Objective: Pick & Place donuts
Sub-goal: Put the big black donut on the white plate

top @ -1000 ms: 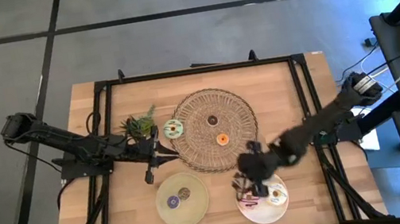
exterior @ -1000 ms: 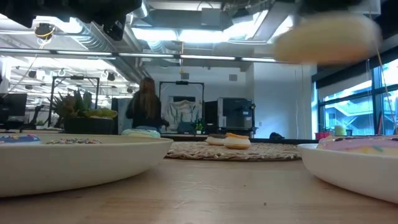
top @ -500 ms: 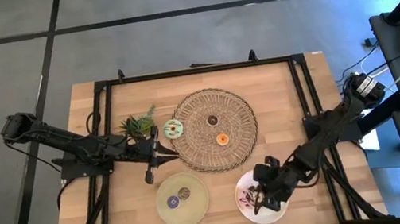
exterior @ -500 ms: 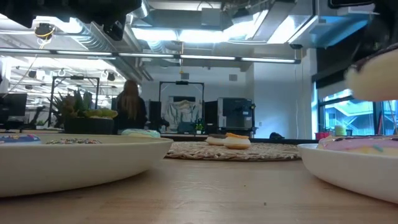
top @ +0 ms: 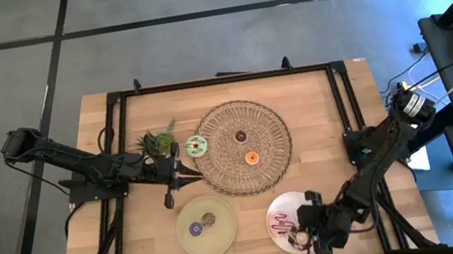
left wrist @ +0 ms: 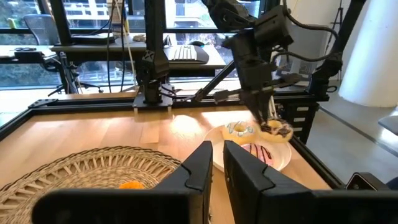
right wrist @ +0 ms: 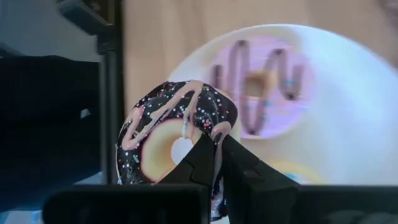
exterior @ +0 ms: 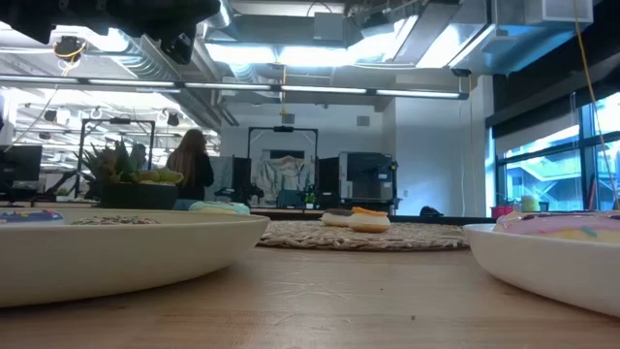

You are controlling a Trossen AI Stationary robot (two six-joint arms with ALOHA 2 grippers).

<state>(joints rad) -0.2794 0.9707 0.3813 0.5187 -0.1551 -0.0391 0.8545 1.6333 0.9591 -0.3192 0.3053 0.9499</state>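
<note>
My right gripper (top: 303, 236) hangs over the near rim of the white plate (top: 269, 214), shut on a chocolate-iced donut (right wrist: 171, 134) with pink drizzle and sprinkles. A pink donut (top: 283, 220) lies on that plate, and a pale donut (left wrist: 239, 129) shows beside the held one. A purple donut (top: 195, 229) lies on the greenish plate (top: 226, 236). Green (top: 197, 146), brown (top: 242, 135) and orange (top: 251, 158) donuts lie on the woven mat (top: 273, 161). My left gripper (top: 173, 179) waits by the mat's left edge, shut and empty. My right gripper pinches the donut's ring (right wrist: 208, 127) between its two fingers, beside the hole. The fingers slant down from the table's right side. The donut is lifted clear above the white plate's rim (left wrist: 283, 140), tilted, its iced face toward the wrist camera.
A small potted plant (top: 158, 141) stands left of the mat, close to my left arm. Black frame rails (top: 347, 108) run along the table's edges. Bare wood lies between the two plates. A person (exterior: 192, 170) walks in the room far behind.
My right gripper, still shut on the chocolate donut, has swung down and toward the table's near edge, from the white plate's far side to its near rim. The donut has left the low view. The person in the background has walked to the left.
</note>
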